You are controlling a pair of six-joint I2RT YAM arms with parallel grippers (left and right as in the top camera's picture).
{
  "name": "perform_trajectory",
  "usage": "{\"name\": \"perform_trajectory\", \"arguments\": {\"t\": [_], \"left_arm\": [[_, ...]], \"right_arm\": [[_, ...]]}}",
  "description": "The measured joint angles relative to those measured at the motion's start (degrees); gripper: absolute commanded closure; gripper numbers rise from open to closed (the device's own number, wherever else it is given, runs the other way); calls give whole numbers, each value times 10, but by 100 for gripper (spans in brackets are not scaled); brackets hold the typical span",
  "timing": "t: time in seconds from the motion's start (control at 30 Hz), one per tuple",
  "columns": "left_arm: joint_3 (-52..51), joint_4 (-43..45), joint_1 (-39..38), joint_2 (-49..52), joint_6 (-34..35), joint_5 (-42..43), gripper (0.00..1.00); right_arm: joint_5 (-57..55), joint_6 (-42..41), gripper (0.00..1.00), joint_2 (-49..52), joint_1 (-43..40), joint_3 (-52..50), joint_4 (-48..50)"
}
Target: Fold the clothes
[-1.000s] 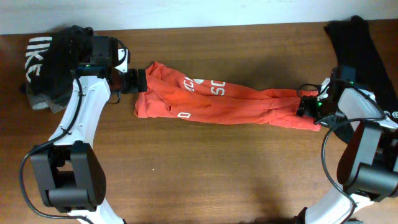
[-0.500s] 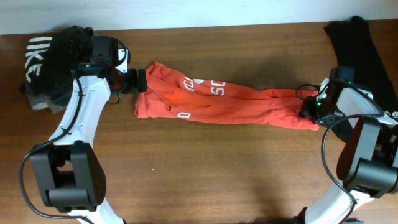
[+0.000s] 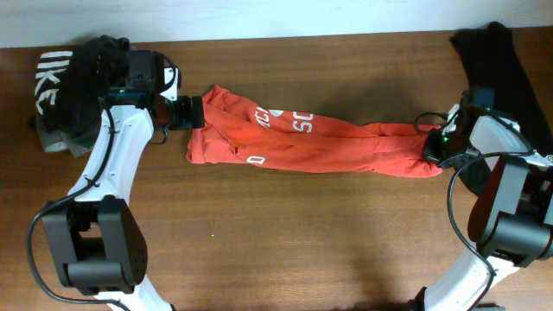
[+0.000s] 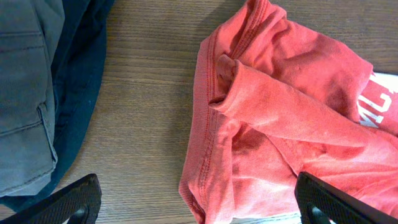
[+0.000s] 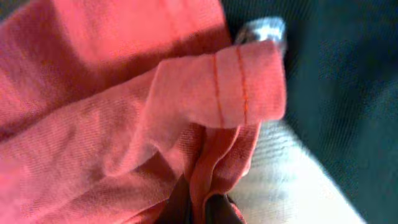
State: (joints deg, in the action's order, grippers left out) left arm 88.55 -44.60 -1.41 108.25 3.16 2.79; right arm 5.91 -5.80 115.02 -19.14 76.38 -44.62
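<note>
My right pincer (image 3: 435,147) was clamped tight on a stitched hem of the red-orange T-shirt (image 3: 320,142), which lay bunched in a long strip across the table (image 3: 285,233), nearer its far edge. My left pincer (image 3: 195,113) stood wide open over the shirt's other end, gripping nothing, beside dark clothes (image 3: 73,86) in the far left corner.

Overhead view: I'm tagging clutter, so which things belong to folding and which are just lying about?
Job: red-orange T-shirt; right gripper clamping its end.
Lying about: black garment with white lettering, far left; dark garment, far right.
</note>
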Motion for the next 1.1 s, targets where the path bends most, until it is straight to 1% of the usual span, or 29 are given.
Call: {"name": "perform_trajectory", "arguments": {"t": [0.17, 0.37, 0.5, 0.67, 0.83, 0.97, 1.03, 1.1], "left_arm": [[1, -9, 3, 0, -6, 0, 1], [6, -21, 20, 0, -6, 0, 1], [12, -24, 25, 0, -6, 0, 1], [12, -25, 25, 0, -6, 0, 1], [12, -26, 25, 0, -6, 0, 1], [12, -26, 25, 0, -6, 0, 1], [12, -26, 25, 0, -6, 0, 1], [12, -26, 25, 0, -6, 0, 1]], "right_arm": [[10, 5, 96, 2, 0, 44, -81], [77, 36, 96, -29, 8, 135, -162], [111, 46, 96, -61, 46, 170, -176], [131, 48, 96, -69, 136, 178, -160], [126, 38, 93, -69, 245, 178, -109], [119, 16, 91, -66, 309, 178, -62], [117, -1, 86, -56, 337, 178, -37], [115, -15, 72, -37, 364, 178, -16]]}}
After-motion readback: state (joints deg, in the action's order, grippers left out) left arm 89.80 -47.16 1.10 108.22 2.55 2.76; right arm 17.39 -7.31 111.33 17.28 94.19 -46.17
